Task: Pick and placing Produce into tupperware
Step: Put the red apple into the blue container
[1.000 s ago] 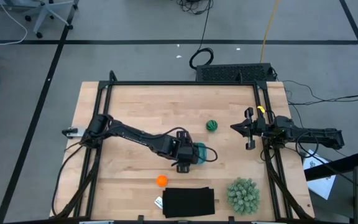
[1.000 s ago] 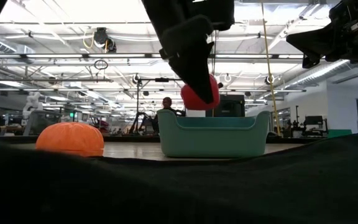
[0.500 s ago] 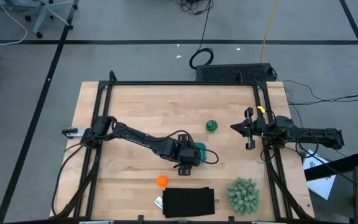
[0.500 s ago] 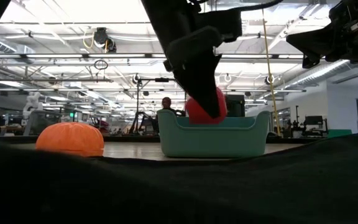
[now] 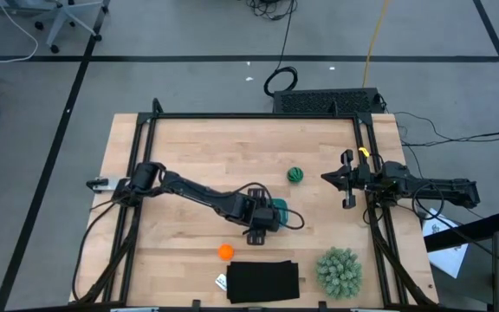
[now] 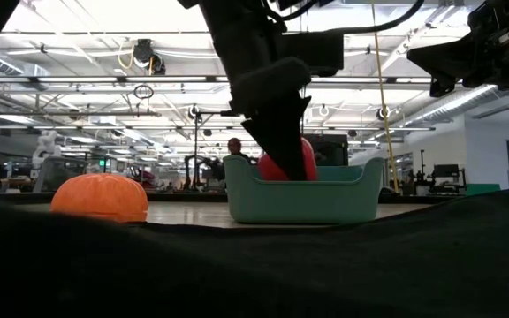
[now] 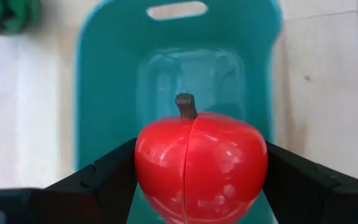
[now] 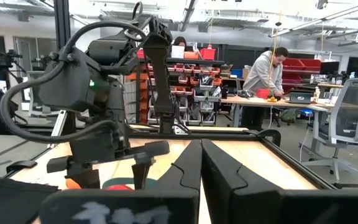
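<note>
My left gripper (image 5: 265, 213) hangs over the teal tupperware (image 5: 281, 211) near the table's middle, shut on the red apple (image 7: 201, 165). In the low view the red apple (image 6: 287, 164) sits partly below the tupperware's rim (image 6: 303, 190). The orange round fruit (image 5: 224, 251) rests on the table toward the near edge, and the dark green round one (image 5: 295, 175) lies beyond the tupperware. My right gripper (image 5: 326, 177) waits shut above the table's right side. My left gripper pinches the red apple's sides (image 7: 143, 168) between its two fingers (image 7: 114, 174), coming from above and pointing down. The stem (image 7: 186, 106) points away from the wrist. The apple hangs inside the tupperware's walls (image 7: 98, 93); whether it touches the floor cannot be seen.
A black flat rectangle (image 5: 262, 282) lies at the near edge, with a pale-green spiky plant ball (image 5: 338, 270) to its right. Black frame rails (image 5: 258, 116) run along the table's far, left and right sides. People stand in the room behind.
My left gripper has moved down with the red apple. The apple hung above the tupperware's rim a second ago and now sits partly below it, inside the walls. The gripper has stayed shut on it.
</note>
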Action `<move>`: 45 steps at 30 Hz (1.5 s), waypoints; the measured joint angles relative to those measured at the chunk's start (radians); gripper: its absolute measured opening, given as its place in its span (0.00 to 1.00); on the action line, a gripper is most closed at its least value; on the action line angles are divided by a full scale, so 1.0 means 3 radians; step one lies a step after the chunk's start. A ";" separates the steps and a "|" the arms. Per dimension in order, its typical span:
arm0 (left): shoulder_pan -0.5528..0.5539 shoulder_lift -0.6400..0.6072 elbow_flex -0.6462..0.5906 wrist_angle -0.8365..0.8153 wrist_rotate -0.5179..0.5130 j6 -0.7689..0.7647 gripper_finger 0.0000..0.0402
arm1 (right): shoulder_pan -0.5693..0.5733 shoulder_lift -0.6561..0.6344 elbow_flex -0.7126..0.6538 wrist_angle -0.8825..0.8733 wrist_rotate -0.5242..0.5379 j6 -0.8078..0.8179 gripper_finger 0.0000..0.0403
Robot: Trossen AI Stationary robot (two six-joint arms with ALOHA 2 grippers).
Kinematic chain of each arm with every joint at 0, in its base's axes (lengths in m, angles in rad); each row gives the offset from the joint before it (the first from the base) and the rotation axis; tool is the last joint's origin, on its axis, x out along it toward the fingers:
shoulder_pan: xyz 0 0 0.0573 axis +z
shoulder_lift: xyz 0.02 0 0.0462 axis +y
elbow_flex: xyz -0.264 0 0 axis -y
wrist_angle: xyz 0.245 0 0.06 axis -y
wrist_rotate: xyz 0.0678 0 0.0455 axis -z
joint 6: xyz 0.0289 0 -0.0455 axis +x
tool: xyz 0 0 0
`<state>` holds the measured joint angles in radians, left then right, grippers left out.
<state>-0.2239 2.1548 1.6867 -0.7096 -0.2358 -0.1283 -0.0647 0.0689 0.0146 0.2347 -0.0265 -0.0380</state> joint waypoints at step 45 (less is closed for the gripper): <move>0.0280 0.0000 -0.0001 -0.0175 0.0555 -0.0106 0.73 | 0.0000 0.0000 0.0000 -0.0001 0.0000 0.0000 0.00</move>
<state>-0.1398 2.1548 1.6865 -0.7622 -0.0692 -0.1600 -0.0647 0.0689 0.0146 0.2344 -0.0265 -0.0380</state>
